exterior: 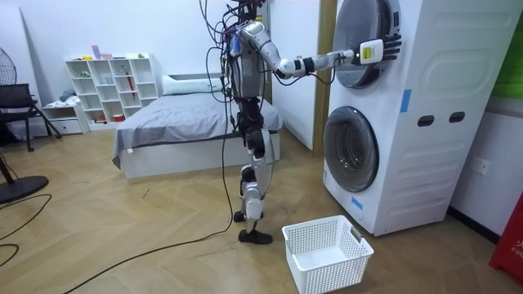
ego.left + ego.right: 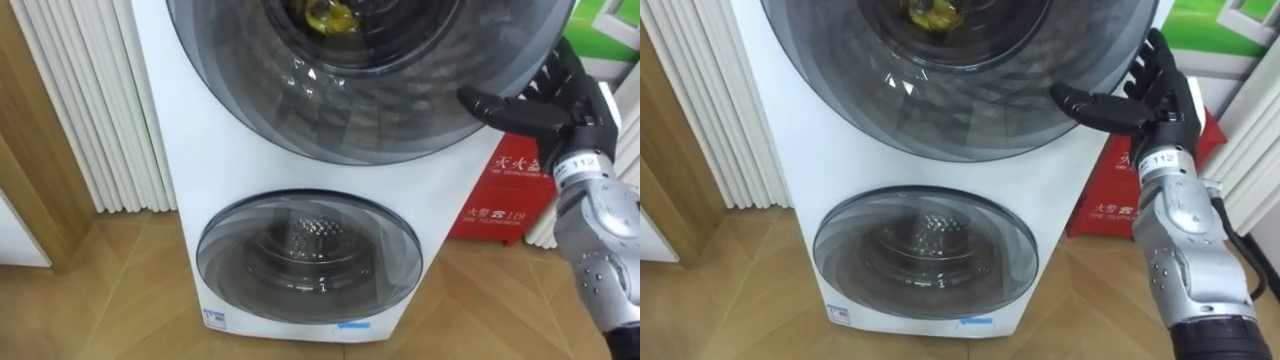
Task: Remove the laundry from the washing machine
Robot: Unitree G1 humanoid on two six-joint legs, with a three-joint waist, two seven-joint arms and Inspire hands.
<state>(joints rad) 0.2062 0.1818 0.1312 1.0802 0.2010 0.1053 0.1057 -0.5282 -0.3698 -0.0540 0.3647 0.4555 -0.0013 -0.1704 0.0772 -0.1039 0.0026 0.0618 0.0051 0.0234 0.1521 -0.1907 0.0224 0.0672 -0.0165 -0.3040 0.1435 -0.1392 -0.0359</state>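
A yellow piece of clothing shows through the round glass door of the upper drum of a white stacked washing machine. My right hand is raised at the door's right rim. Its fingers are straight and spread, and the thumb reaches left onto the dark glass. It holds nothing. In the room view I stand facing the machine with the right arm stretched out to the upper door.
The lower drum's door is closed. A white laundry basket stands on the wooden floor by my feet. A red box sits to the machine's right and white slats to its left. A bed stands behind me.
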